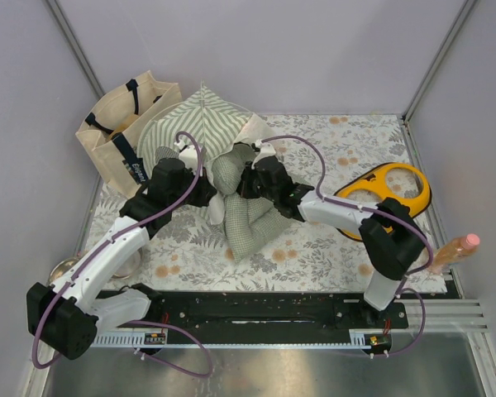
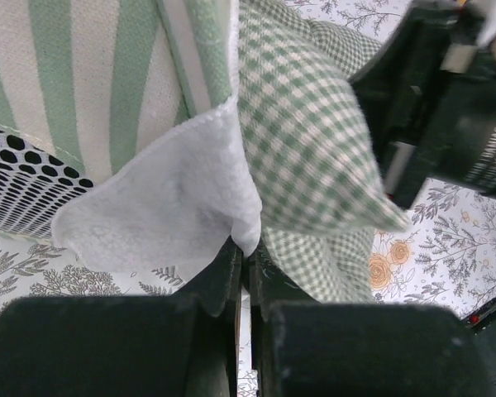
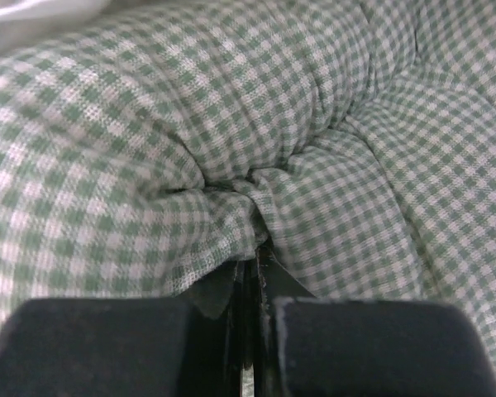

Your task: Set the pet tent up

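- Pet tent (image 1: 200, 124) is sitting at the far left of the table (image 1: 331, 248), touching the tote bag (image 1: 120, 141). Striped cloth is fanning out from a peak at the far end; can't tell if it's fully up.
- Left pincer (image 2: 246, 252) is closed tight, nipping the lower corner of the white door flap (image 2: 165, 207), w/ the mesh panel (image 2: 21, 182) just left of it.
- Right pincer (image 3: 252, 263) is closed tight too, pinching a fold of the checked cushion (image 3: 231, 107), which is lying against the tent's front & spilling toward the near side.
- Handling, my guess: tent is looking light & floppy, w/ the cloth giving little resistance. Flap is thin and fuzzy, prob. stretching or tearing if yanked, so a flap grip is likely moving just the flap, not the body.
- Better hold is prob. a hem or seam where a pole is running, or the peak. Poles aren't showing clearly, so can't say where.
- Cushion is looking soft, bulky & light. The pinch is bunching it up, so the rest would prob. be dragging on the table.
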Controlling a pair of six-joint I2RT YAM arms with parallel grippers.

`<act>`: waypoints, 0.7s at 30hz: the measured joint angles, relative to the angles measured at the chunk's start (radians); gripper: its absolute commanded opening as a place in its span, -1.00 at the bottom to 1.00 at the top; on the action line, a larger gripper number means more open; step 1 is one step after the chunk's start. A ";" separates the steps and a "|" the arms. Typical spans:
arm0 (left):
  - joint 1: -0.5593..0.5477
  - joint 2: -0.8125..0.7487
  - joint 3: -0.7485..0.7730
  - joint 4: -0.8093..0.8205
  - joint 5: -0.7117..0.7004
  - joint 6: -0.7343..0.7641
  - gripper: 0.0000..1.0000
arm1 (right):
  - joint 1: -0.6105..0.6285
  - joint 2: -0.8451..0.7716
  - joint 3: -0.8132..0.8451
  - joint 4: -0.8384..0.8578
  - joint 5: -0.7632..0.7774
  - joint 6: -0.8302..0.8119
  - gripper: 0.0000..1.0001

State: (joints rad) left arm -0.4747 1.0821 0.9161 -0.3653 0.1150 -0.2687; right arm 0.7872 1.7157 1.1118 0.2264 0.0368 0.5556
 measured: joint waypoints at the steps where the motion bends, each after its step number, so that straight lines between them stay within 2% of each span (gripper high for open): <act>1: 0.000 0.000 0.000 0.000 0.001 0.002 -1.00 | 0.000 0.025 0.024 -0.019 0.007 0.010 -1.00; 3: 0.000 0.000 0.002 -0.002 0.002 0.003 -1.00 | 0.002 0.060 0.042 -0.039 0.028 0.022 -1.00; 5: 0.000 0.000 0.004 -0.005 0.004 0.006 -1.00 | 0.003 0.079 0.042 -0.042 0.050 0.023 -0.89; 7: 0.000 0.002 0.006 -0.006 0.006 0.008 -1.00 | 0.004 0.099 0.044 -0.037 0.064 0.020 -0.54; 8: 0.000 0.007 0.009 -0.007 0.008 0.010 -1.00 | 0.004 0.107 0.047 -0.034 0.070 0.015 -0.20; 9: 0.000 0.013 0.013 -0.007 0.008 0.011 -1.00 | 0.005 0.110 0.046 -0.030 0.071 0.009 0.04; 12: 0.000 0.026 0.021 -0.007 0.008 0.012 -1.00 | 0.005 0.093 0.031 -0.026 0.067 -0.024 0.41; 17: 0.000 0.033 0.030 -0.011 0.007 0.014 -1.00 | 0.003 -0.033 -0.029 -0.085 0.066 -0.074 0.67; 21: 0.000 0.036 0.034 -0.016 0.001 0.014 -1.00 | -0.005 -0.149 -0.065 -0.121 0.033 -0.127 0.78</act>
State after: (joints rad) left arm -0.4747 1.1179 0.9501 -0.3817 0.1162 -0.2546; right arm 0.7822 1.5665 1.0466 0.1059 0.0700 0.4286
